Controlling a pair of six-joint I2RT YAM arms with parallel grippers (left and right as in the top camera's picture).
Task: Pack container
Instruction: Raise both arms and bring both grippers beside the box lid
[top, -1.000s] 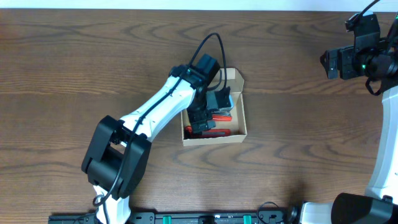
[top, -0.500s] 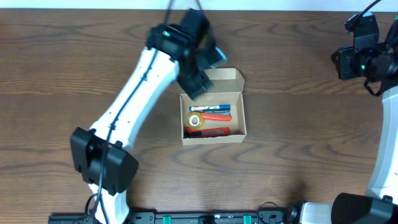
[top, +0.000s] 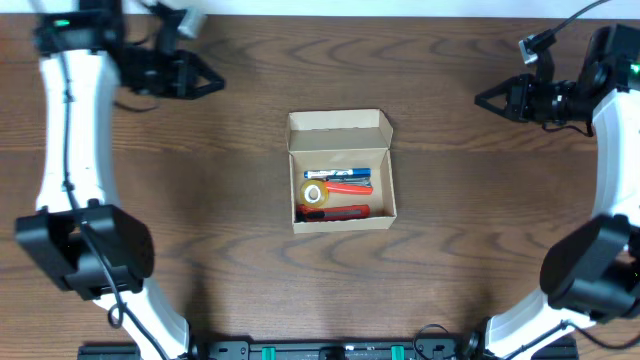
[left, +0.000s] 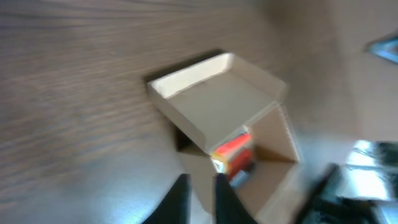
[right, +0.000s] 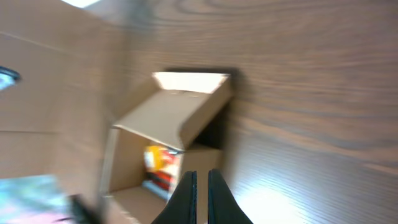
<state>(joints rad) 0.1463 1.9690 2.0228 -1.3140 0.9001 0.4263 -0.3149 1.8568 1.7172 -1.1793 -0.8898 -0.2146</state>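
Lying flap-open, the tan container (top: 338, 124) holds colourful items (top: 337, 191).

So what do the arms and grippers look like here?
Both arms have white links with black joints: left arm, right arm. Thin black cables trail along them. The left gripper and right gripper are black, tapering to slim dark fingers.

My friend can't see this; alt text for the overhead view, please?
An open cardboard box on a wooden table holds a yellow roll, a blue pen and red items. The left gripper and right gripper, both shut and empty, flank it.
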